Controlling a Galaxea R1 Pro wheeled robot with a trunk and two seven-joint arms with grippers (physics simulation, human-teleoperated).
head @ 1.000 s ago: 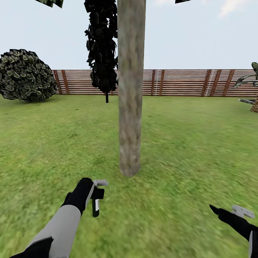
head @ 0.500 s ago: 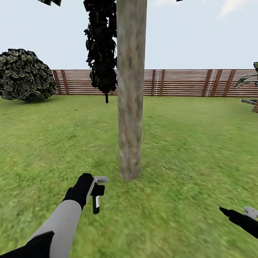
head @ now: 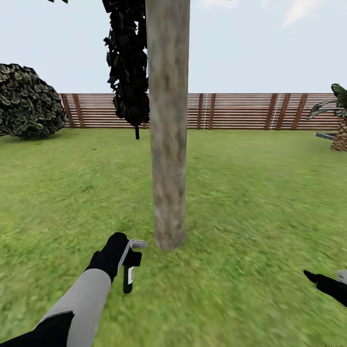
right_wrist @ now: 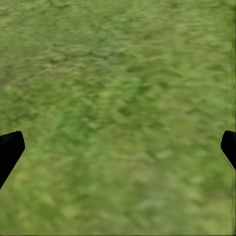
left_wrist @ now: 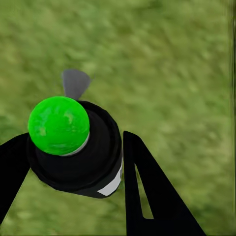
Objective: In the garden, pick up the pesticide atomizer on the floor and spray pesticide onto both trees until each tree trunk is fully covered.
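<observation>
A: Item one, the left claw (head: 129, 260)?
B: It is recorded as pinched on the pesticide atomizer (head: 128, 274), which is held low above the lawn (head: 250, 193), just short of the base of the tree trunk (head: 167, 144). In the left wrist view the black body with its green cap (left_wrist: 59, 125) is seen clamped between the two fingers (left_wrist: 147, 196). The grip is judged to be kept this way so the nozzle can be brought to bear on the bark.

A: Item two, the right claw (head: 332, 282)?
B: It is listed as spread and empty; grass alone is seen between its tips in the right wrist view. It is held aside, presumably to be kept out of the spray.

A: Pesticide on the trunk?
B: No whitish speckles can be made out; spraying is judged not yet begun.

A: Surroundings?
B: A slatted wooden fence (head: 241, 112), a round bush (head: 29, 103), a dark thin-trunked tree (head: 126, 72) and a palm-like plant (head: 337, 115) are entered.

A: Changes against the earlier frames?
B: The whole view is shifted leftward, so the camera is taken to have turned; the trunk is now nearer the atomizer, and the right claw is further toward the frame's right edge.
</observation>
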